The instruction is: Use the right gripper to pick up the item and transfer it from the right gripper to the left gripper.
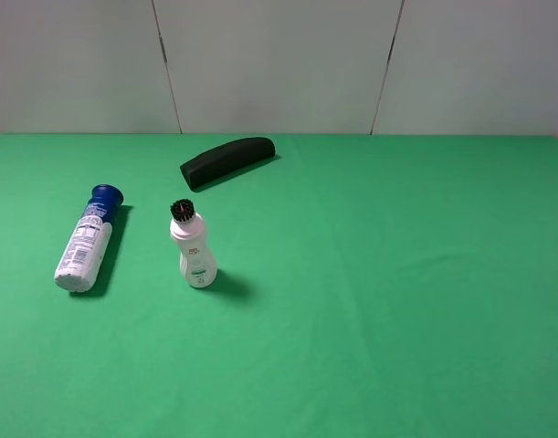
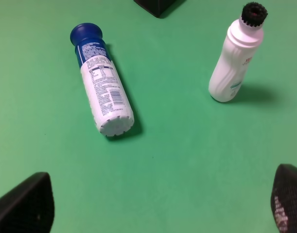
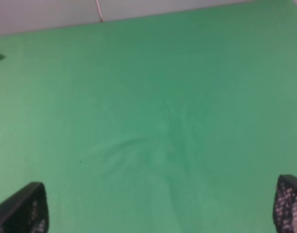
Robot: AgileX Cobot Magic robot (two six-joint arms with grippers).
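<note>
Surface: a green cloth (image 1: 397,301) covers the table, with pale wall panels behind it; faint wrinkles show in the cloth on the right side.

Item: the canister (image 1: 85,242) lies on its side at the left of the cloth in the high view, blue cap toward the wall, white ribbed base toward the near edge. It rests on the cloth alone, with nothing touching it.

Item, left wrist view: the canister (image 2: 102,82) lies ahead of the fingertips, base end nearer the camera, clear of both tips.

Bottle: a white bottle (image 1: 194,248) with a black bristly top stands upright just right of the canister, apart from it.

Black object: a curved oblong block (image 1: 227,161) lies farther back, toward the wall, apart from both containers.

Left gripper (image 2: 158,206): only two dark fingertips (image 2: 26,206) show, at the corners of its wrist view. They stand wide apart with bare cloth between them, gripping nothing. It looks down on the canister and bottle from above.

Right gripper (image 3: 158,208): two dark fingertips (image 3: 24,211) likewise sit at the corners of its own view, spread fully, empty. It hangs over bare cloth, well away from the canister.

Arms in high view: neither arm shows.
</note>
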